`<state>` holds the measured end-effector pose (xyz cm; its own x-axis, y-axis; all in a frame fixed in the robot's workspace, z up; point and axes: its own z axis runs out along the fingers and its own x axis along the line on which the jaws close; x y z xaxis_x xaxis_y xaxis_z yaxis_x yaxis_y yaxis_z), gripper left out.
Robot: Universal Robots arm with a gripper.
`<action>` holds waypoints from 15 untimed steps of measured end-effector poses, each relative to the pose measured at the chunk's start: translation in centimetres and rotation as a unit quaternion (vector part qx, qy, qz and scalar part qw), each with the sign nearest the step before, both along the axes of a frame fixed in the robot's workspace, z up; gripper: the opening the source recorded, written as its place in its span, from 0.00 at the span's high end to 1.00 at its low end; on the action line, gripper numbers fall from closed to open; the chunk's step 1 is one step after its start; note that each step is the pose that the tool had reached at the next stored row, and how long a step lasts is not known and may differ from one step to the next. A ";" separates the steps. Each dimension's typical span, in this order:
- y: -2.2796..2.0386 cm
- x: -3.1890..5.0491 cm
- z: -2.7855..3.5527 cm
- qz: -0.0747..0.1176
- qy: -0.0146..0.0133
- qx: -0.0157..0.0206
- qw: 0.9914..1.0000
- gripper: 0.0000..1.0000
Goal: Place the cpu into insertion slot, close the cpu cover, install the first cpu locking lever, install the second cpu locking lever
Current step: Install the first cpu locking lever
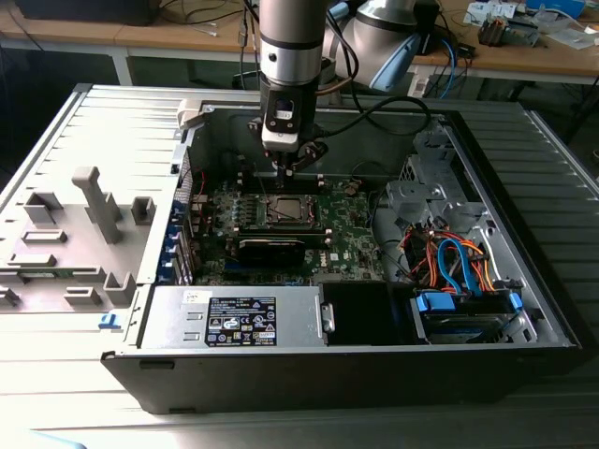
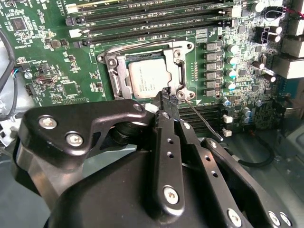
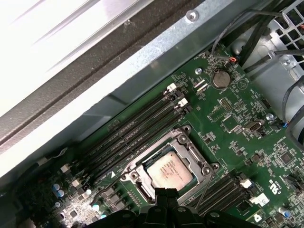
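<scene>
Hanging inside the open computer case (image 1: 374,374), the arm has its pincer (image 2: 167,95) low over the green circuit board (image 2: 71,61), at one corner of the insertion slot (image 2: 110,61). The black fingertips (image 3: 157,193) look pressed together. They pinch nothing.

The cpu (image 2: 148,78) sits in the insertion slot, flat, with its silver-grey top facing up. It is square, so it has no long axis; its sides run parallel to the slot's rim and to the long memory slots (image 2: 152,19) beside it. The cpu cover (image 2: 119,78) lies down around it, and the chip shows through its window.

A thin wire lever (image 2: 202,118) runs slantwise away from the slot's corner, just beside the fingertips.
</scene>
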<state>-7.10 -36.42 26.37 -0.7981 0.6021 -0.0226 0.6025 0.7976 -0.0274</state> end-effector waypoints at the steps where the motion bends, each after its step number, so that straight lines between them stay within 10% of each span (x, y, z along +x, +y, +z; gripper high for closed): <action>1: 0.00 0.00 0.00 0.001 0.000 0.000 1.000 0.89; 15: 0.00 0.00 0.00 0.018 0.000 0.000 1.000 0.89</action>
